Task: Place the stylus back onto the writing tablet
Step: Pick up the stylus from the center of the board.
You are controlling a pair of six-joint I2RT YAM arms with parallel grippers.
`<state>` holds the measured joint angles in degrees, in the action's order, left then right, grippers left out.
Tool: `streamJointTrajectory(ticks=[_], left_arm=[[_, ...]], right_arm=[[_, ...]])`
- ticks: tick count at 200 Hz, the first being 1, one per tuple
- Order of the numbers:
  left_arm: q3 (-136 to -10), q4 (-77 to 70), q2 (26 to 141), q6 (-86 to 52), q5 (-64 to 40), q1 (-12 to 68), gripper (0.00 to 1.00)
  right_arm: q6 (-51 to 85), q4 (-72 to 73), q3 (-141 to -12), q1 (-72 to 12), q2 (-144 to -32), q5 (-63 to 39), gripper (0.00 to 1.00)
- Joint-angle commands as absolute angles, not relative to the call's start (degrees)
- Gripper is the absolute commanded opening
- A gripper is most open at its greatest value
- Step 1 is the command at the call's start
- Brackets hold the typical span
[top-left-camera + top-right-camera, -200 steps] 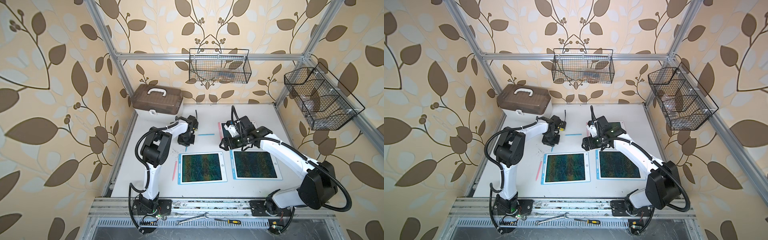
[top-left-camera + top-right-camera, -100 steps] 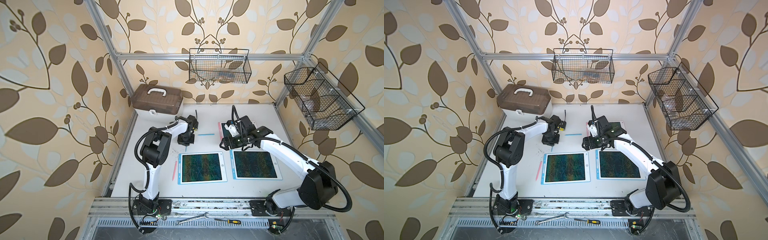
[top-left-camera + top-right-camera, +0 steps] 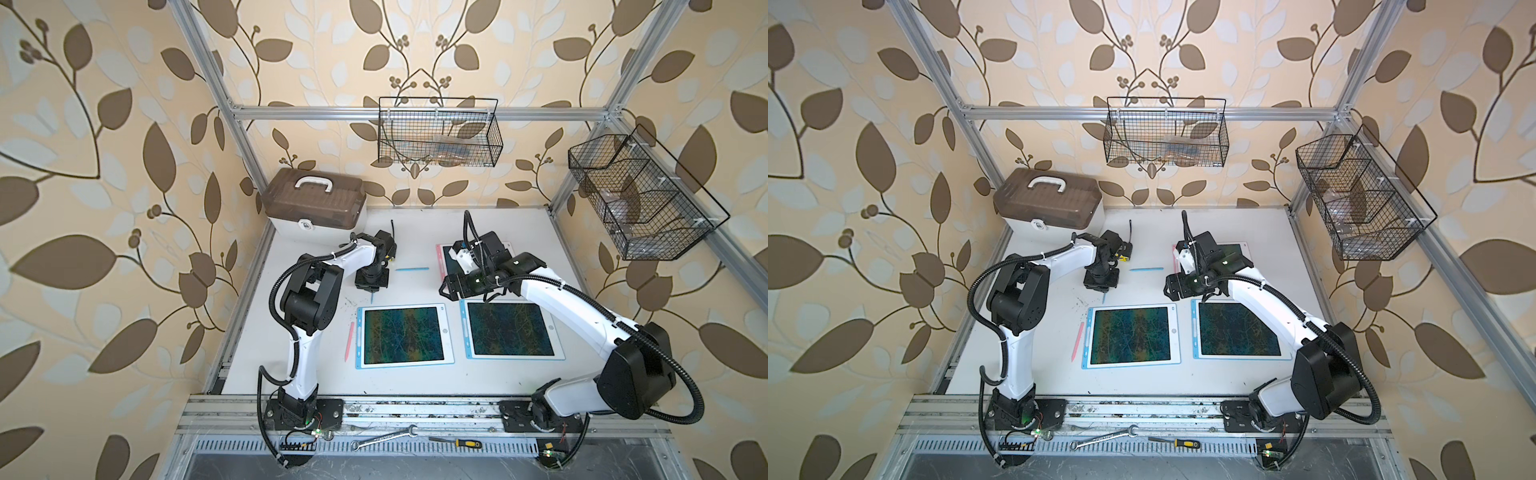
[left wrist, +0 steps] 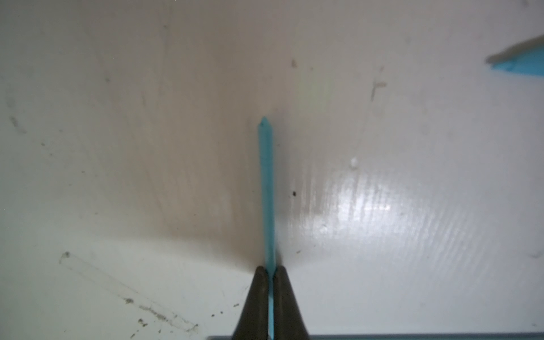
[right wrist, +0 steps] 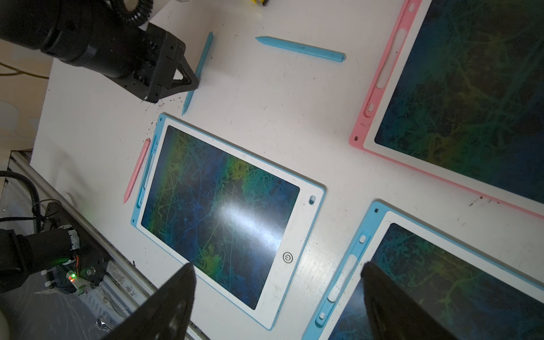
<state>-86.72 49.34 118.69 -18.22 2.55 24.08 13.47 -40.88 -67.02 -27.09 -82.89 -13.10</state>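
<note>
Grip check: my left gripper (image 3: 372, 290) pinches the blue stylus (image 4: 266, 188) (mid-frame, both top views) — right gripper (image 5: 276, 265) gapes wide.

The left arm (image 3: 305, 353) folds sharply at the elbow, its left gripper (image 4: 270, 269) pointing straight down, jaws pinched tight on a thin blue stylus (image 4: 266, 191). The right arm (image 3: 561, 299) stretches forward and inward, its right gripper (image 5: 276, 265) raised, jaws spread wide and holding nothing.
</note>
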Motion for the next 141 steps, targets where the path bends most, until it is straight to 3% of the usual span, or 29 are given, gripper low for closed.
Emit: streamJointTrajectory(ticks=[1,38,77,141], left_arm=[[-84.56,50.27,118.42,-18.94,4.88,24.52,0.10],[-83.44,49.53,118.91,-18.98,5.23,24.43,0.11],[-83.31,49.21,118.52,-19.04,4.66,24.43,0.00],[-86.16,51.88,115.57,-19.47,5.71,24.43,0.00]], right_arm=[[13.17,-41.02,-67.41,-26.98,-82.00,-13.62,0.88],[13.13,-41.12,-67.55,-26.99,-82.13,-13.55,0.88],[13.20,-41.13,-67.32,-27.12,-81.99,-13.45,0.88],[13.39,-40.96,-67.24,-27.26,-81.96,-13.45,0.88]])
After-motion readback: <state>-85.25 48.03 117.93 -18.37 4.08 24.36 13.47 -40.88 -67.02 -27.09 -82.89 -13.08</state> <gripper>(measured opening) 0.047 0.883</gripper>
